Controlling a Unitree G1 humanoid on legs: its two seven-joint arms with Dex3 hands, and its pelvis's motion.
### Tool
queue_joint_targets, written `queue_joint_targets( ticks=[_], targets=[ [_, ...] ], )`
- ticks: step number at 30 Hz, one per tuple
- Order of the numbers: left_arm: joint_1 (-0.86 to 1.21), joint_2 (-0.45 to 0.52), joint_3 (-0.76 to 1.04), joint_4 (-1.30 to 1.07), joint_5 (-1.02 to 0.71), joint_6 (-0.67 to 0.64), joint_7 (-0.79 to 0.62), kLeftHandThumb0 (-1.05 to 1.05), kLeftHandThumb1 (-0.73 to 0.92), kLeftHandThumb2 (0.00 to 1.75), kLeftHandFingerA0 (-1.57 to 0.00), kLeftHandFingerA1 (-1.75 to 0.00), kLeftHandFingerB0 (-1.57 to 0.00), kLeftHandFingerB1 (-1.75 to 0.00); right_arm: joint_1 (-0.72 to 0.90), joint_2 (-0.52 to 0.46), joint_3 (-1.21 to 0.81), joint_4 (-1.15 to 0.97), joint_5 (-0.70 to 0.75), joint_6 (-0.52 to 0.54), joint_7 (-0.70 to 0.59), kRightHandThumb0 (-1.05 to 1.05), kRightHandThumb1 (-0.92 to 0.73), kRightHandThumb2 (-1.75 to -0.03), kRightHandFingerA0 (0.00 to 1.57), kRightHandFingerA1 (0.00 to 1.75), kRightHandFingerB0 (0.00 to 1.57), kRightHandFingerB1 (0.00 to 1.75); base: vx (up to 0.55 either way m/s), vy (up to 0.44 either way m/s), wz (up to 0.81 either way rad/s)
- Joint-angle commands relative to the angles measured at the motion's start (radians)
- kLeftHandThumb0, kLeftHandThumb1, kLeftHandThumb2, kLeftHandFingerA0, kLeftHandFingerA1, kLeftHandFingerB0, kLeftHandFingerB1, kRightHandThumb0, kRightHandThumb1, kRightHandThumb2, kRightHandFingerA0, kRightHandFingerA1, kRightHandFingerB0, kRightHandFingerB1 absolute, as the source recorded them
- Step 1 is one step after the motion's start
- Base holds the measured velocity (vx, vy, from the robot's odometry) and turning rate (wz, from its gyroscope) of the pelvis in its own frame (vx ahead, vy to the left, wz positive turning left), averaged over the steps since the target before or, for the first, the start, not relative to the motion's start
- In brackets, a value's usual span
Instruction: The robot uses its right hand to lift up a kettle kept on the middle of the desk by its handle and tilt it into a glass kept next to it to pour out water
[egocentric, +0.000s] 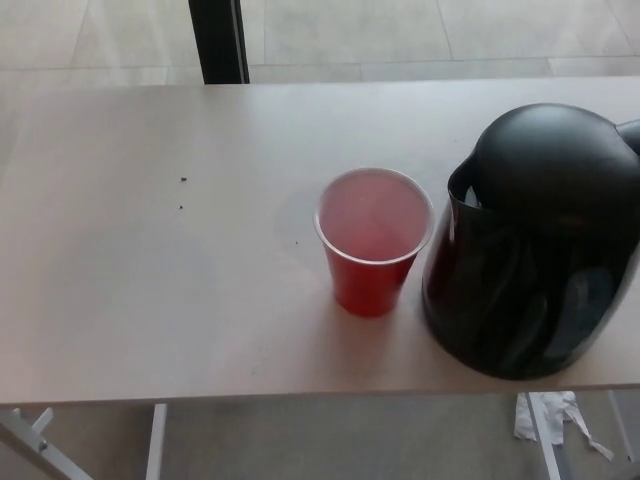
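A black kettle stands upright on the pale desk at the right, its domed lid closed and its spout facing left. Its handle runs off the right edge of the picture. Just to its left, almost touching it, stands a red plastic cup with a white rim; the inside looks pink. Neither of my hands shows in the head view.
A black post rises behind the desk's far edge. Below the front edge I see white desk legs and scraps of white paper on the grey floor. Two small dark specks lie on the desk at the left.
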Motion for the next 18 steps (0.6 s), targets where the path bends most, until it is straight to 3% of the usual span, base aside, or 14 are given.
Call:
queue_joint_targets(
  ticks=[1,3,4,5,7,8,9,10,12,13,14,15,16,18],
  targets=[
    [-0.005,-0.003,0.033,0.022,-0.029,-0.022,-0.004,-0.76,0.89,0.66,-0.58,-0.52,-0.4,-0.49,0.058,0.087,-0.252,0.232,0.136,-0.295,-0.067,-0.56,-0.43,-0.76,0.17,0.62,0.1,0.54,0.0,0.0,0.0],
    [-0.021,0.002,0.033,0.035,-0.028,-0.014,0.005,-0.74,0.87,0.66,-0.59,-0.51,-0.41,-0.49,-0.035,0.096,-0.323,0.413,0.153,-0.294,-0.212,-0.51,-0.62,-0.58,0.43,0.82,0.04,0.5,0.0,0.0,0.0],
    [-0.036,0.004,0.046,0.039,-0.049,0.007,-0.001,-0.72,0.86,0.66,-0.59,-0.55,-0.39,-0.5,-0.071,0.092,-0.344,0.483,0.165,-0.304,-0.252,-0.54,-0.49,-0.81,0.29,0.72,0.02,0.51,0.0,0.0,0.0],
    [-0.045,0.006,0.046,0.045,-0.05,0.018,0.004,-0.72,0.85,0.65,-0.59,-0.54,-0.4,-0.49,-0.084,0.089,-0.357,0.54,0.174,-0.338,-0.267,-0.48,-0.66,-0.6,0.19,0.79,0.0,0.45,0.0,0.0,0.0],
    [-0.051,0.006,0.045,0.049,-0.052,0.028,0.007,-0.71,0.85,0.65,-0.61,-0.55,-0.41,-0.5,-0.103,0.079,-0.382,0.604,0.192,-0.361,-0.281,-0.43,-0.67,-0.59,0.2,0.83,0.0,0.42,0.0,0.0,0.0],
    [-0.043,0.015,0.02,0.056,-0.023,-0.01,0.0,-0.71,0.88,0.66,-0.6,-0.55,-0.39,-0.5,-0.13,0.049,-0.365,0.765,0.183,-0.393,-0.309,-0.38,-0.66,-0.63,0.56,1.09,0.01,0.33,0.0,0.0,0.0],
    [-0.031,0.016,0.009,0.041,-0.01,-0.016,0.0,-0.71,0.89,0.67,-0.6,-0.53,-0.38,-0.49,-0.131,0.038,-0.344,0.82,0.168,-0.399,-0.306,-0.38,-0.67,-0.6,0.59,1.06,0.0,0.35,0.0,0.0,0.0],
    [-0.023,0.016,0.007,0.029,-0.005,-0.008,0.006,-0.72,0.88,0.66,-0.61,-0.53,-0.39,-0.48,-0.118,0.05,-0.314,0.843,0.148,-0.414,-0.296,-0.36,-0.69,-0.58,0.31,1.03,0.0,0.53,0.0,0.0,0.0],
    [-0.012,0.019,0.005,0.024,-0.002,-0.011,0.001,-0.71,0.88,0.66,-0.61,-0.53,-0.38,-0.49,-0.084,0.068,-0.269,0.827,0.113,-0.411,-0.29,-0.42,-0.68,-0.58,0.4,1.06,0.08,0.72,0.0,0.0,0.0],
    [-0.008,0.023,0.002,0.023,0.002,-0.007,0.0,-0.72,0.68,1.04,-0.53,-0.63,-0.34,-0.57,-0.064,0.074,-0.243,0.821,0.1,-0.394,-0.267,-0.41,-0.62,-0.57,0.4,0.89,0.18,0.64,0.0,0.0,0.0],
    [-0.006,0.027,-0.001,0.023,0.006,0.002,0.001,-0.72,0.68,1.04,-0.53,-0.63,-0.34,-0.57,-0.05,0.072,-0.227,0.829,0.1,-0.379,-0.234,-0.41,-0.62,-0.57,0.4,0.89,0.18,0.64,0.0,0.0,0.0],
    [-0.004,0.026,-0.008,0.035,0.016,-0.009,0.005,-0.72,0.87,0.66,-0.61,-0.52,-0.38,-0.47,-0.033,0.059,-0.222,0.821,0.105,-0.368,-0.194,-0.42,-0.64,-0.59,0.34,0.8,0.08,0.58,0.0,0.0,0.0],
    [-0.007,0.028,-0.008,0.046,0.015,-0.016,0.002,-0.69,0.86,0.66,-0.61,-0.52,-0.37,-0.47,-0.029,0.053,-0.231,0.824,0.126,-0.363,-0.161,-0.43,-0.63,-0.59,0.15,0.74,0.03,0.56,0.0,0.0,0.0],
    [-0.006,0.034,-0.006,0.064,0.015,-0.03,-0.006,-0.68,0.86,0.66,-0.6,-0.52,-0.37,-0.47,-0.029,0.036,-0.222,0.861,0.13,-0.397,-0.133,-0.45,-0.64,-0.6,0.14,0.72,0.02,0.55,0.0,0.0,0.0]
  ],
)
